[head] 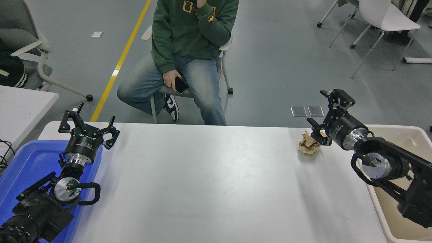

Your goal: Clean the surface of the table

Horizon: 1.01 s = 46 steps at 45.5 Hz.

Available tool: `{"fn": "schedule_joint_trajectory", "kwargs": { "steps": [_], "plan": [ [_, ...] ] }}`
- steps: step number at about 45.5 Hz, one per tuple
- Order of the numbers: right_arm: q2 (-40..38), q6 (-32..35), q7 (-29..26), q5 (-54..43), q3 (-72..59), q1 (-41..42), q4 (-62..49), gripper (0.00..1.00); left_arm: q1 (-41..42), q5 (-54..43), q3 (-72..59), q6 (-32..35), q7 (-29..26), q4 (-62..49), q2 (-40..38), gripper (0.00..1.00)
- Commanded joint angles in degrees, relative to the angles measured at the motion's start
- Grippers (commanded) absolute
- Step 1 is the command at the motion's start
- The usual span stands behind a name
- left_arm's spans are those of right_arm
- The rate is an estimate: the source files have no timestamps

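The table surface [209,182] is a wide white tabletop. A crumpled brown paper ball [307,144] lies on it near the far right corner. My right gripper [322,108] is open and hovers just above and to the right of the paper, its body covering part of the ball. My left gripper [88,122] is open and parked at the lower left, over the far edge of a blue tray [23,165].
A beige bin [401,135] stands past the table's right edge, under my right arm. A person in a green hoodie [189,30] sits on a chair beyond the far edge, holding a phone. A smaller white table [20,104] is at left.
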Motion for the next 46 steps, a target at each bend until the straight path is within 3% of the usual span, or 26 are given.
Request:
{"fn": "schedule_joint_trajectory", "kwargs": {
  "steps": [1,12,26,33,46],
  "plan": [
    [0.1,-0.1,0.3,0.1,0.3,-0.3,0.1,1.0,0.0,-0.1,0.0,0.0,0.0,0.0,0.0,1.0],
    [-2.6,0.4,-0.3,-0.8,-3.3,1.6,0.0,1.0,0.0,0.0,0.0,0.0,0.0,0.0,0.0,1.0],
    [-7.0,0.4,-1.2,-1.2,-29.8,18.1,-2.5,1.0,0.0,0.0,0.0,0.0,0.0,0.0,0.0,1.0],
    [-5.7,0.6,-6.8,-1.3,-39.9,24.0,-6.7,1.0,0.0,-0.1,0.0,0.0,0.0,0.0,0.0,1.0],
    [6.1,3.5,-16.3,-1.3,-49.0,26.6,-21.1,1.0,0.0,0.0,0.0,0.0,0.0,0.0,0.0,1.0]
  ]
}}
